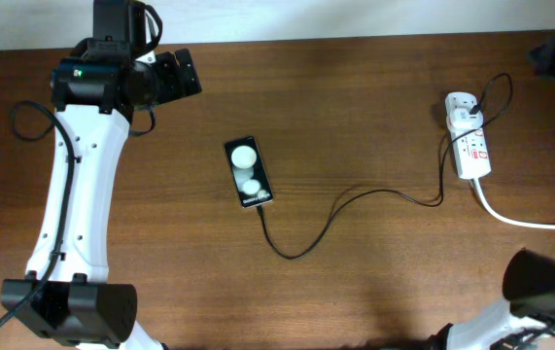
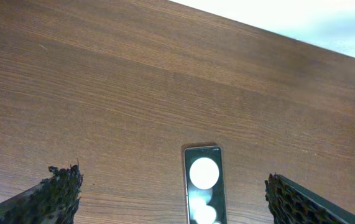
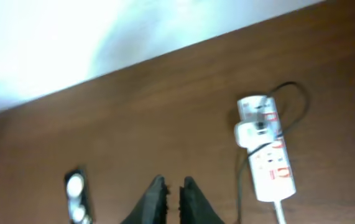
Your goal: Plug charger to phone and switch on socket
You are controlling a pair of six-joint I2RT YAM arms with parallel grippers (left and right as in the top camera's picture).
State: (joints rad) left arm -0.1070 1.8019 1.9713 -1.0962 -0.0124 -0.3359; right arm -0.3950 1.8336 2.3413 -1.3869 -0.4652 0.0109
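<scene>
The black phone (image 1: pixel 249 173) lies flat at mid-table, its two white round patches facing up. It also shows in the left wrist view (image 2: pixel 203 183) and the right wrist view (image 3: pixel 76 196). The thin black charger cable (image 1: pixel 355 194) runs from the phone's lettered end in a loop to the white socket strip (image 1: pixel 470 141) at the right, which also shows in the right wrist view (image 3: pixel 269 155). The connector tip is too small to tell whether it is seated. My left gripper (image 2: pixel 171 177) is open and empty, held above the table behind the phone. My right gripper (image 3: pixel 173 186) is shut and empty, away from the socket.
A thick white cord (image 1: pixel 520 219) leaves the socket toward the right edge. The table's far edge (image 1: pixel 355 39) runs along the top. The left arm (image 1: pixel 73 194) stretches along the left side, and the right arm's base (image 1: pixel 544 282) sits at the bottom right.
</scene>
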